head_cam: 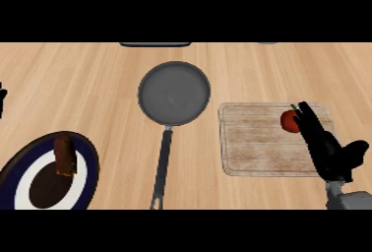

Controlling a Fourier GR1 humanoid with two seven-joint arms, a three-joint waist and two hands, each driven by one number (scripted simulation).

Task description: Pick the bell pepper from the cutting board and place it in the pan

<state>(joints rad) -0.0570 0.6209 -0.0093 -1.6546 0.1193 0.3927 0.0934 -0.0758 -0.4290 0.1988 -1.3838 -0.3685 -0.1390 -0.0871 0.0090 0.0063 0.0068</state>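
At three o'clock on the wooden counter [73, 74] we find the cutting board [254, 142], pale and scuffed, with the red bell pepper [290, 121] lying near its upper right corner, green stem pointing up. Our right hand [330, 152] comes in from five o'clock, fingers straight and stretched toward twelve, their tips just beside the pepper's right flank and partly covering it; the thumb is spread out to the right, and nothing is held. We cannot tell whether the fingers touch the pepper. At the centre sits the pan [174, 93], dark grey and round, its long handle running down to six o'clock. At eight o'clock a dark-rimmed plate [85, 162] carries a brown piece of food [65, 155]. Our left hand [2, 98] shows only as a sliver at nine o'clock.
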